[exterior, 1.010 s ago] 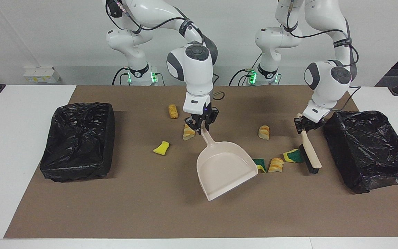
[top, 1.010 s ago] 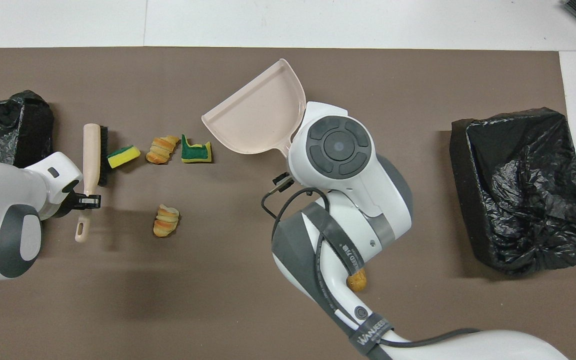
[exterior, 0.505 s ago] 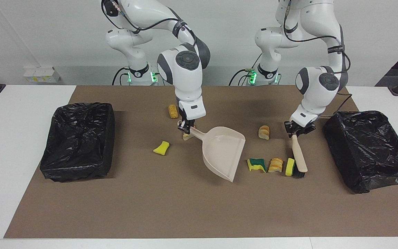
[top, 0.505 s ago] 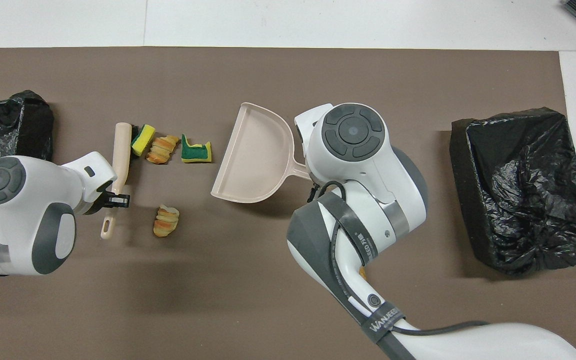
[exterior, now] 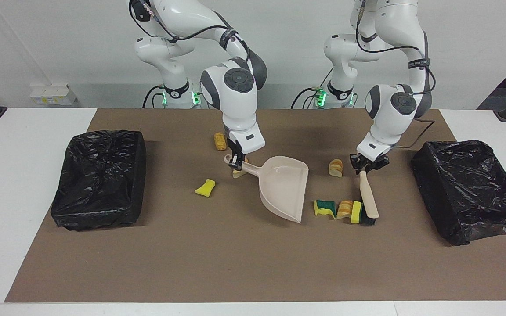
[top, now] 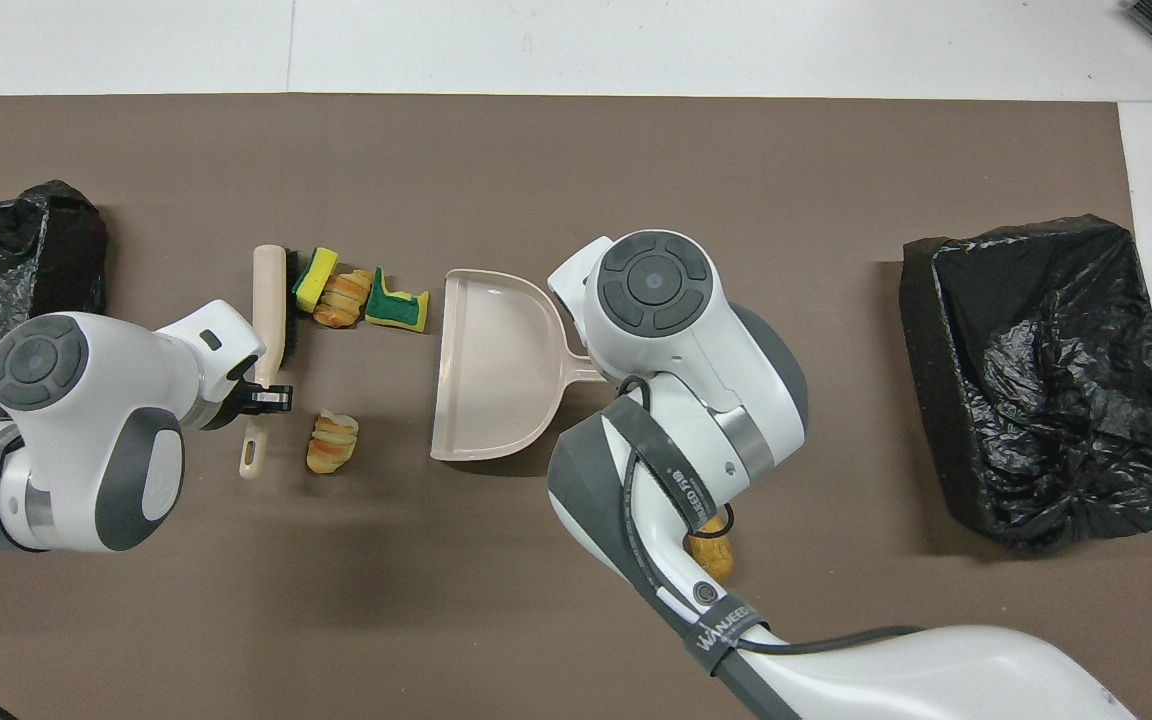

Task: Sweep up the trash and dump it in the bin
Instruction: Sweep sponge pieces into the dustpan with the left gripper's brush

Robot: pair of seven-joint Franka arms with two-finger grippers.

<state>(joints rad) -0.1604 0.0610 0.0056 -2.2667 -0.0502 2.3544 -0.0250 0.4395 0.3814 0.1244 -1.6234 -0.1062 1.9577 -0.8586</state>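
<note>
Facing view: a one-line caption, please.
Left gripper brushes three scraps toward the dustpan held by right gripper.

Even, bright overhead light is cast across the brown mat (exterior: 235, 263); soft, short shadows are thrown beneath the arms and beside the black-lined bins (exterior: 99, 177). Faint sheen is seen on the bin liners. Both views are rendered sharp, without visible blur.

trash: three chunks (exterior: 338, 209) bunched between brush (exterior: 368, 199) and dustpan (exterior: 282, 186) | others scattered
</note>
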